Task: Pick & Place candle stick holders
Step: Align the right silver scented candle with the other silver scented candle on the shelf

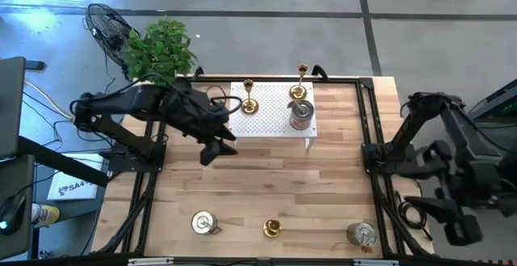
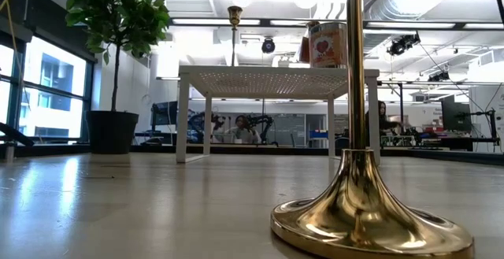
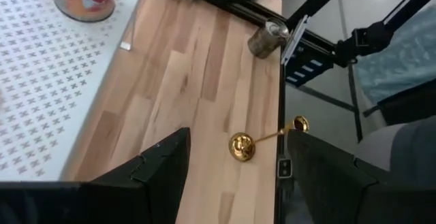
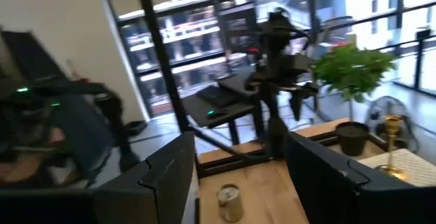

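the candle stick holders are in two places on the wooden table (image 1: 266,177). two stand on the small white stand (image 1: 262,124) at the far edge of the table: a gold stick (image 1: 249,98) at its far left corner, a second gold stick (image 1: 301,82) at its far right corner, with a tin can just in front of that one. it looks like the stand is the place they are meant to go.

one more waits in a row with two tin cans along the near edge of the table: a can on the left, a gold stick (image 1: 272,229) in the middle, and another can near the right corner. they are well apart, so a claw can fit around each one.

the left gripper (image 1: 216,149) hangs over the table just beside the left front of the stand, past the stand's near left corner. its claw is apart and holds nothing. in the left wrist view the middle gold stick shows between its fingers (image 3: 160,173), so i think it is lined up to go for that one next.

the right gripper (image 4: 238,169) waits off the right edge of the table, out of the way. its claw is apart too and empty.

a green plant (image 1: 160,49) stands off the far left corner.
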Robot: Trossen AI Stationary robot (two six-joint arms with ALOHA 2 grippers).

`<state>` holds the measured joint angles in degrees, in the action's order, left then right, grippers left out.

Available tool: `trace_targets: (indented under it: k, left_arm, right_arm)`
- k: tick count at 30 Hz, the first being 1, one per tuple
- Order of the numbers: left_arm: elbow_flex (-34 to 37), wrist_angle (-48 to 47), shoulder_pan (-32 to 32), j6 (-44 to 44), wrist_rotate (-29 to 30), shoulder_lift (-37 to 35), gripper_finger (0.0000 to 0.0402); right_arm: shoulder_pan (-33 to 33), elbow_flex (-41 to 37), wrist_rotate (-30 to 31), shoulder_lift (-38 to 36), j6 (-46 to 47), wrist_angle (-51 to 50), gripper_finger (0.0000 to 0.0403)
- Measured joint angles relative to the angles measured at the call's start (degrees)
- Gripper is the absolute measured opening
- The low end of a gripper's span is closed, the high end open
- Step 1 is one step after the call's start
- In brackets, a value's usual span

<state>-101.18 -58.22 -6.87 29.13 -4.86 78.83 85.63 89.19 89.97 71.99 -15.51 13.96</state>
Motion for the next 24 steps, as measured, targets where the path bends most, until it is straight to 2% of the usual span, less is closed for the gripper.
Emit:
trace_targets:
  k: [10,15,21,24]
  left_arm:
    - [2.31,4.82,0.09,2.66,1.42,0.28,0.0241]
    - [2.31,4.94,0.09,2.69,1.42,0.28,0.0241]
    - [2.31,4.92,0.09,2.69,1.44,0.28,0.0241]
    - [2.31,4.94,0.09,2.69,1.46,0.28,0.0241]
  right_arm:
    - [1.92,0.0,0.02,-0.07,-4.79,-0.31,0.022]
    - [1.87,0.0,0.02,-0.04,-10.98,-0.42,0.022]
    - [1.7,0.0,0.02,0.0,-13.38,-2.99,0.022]
    - [1.79,0.0,0.0,0.04,-11.57,-3.01,0.0221]
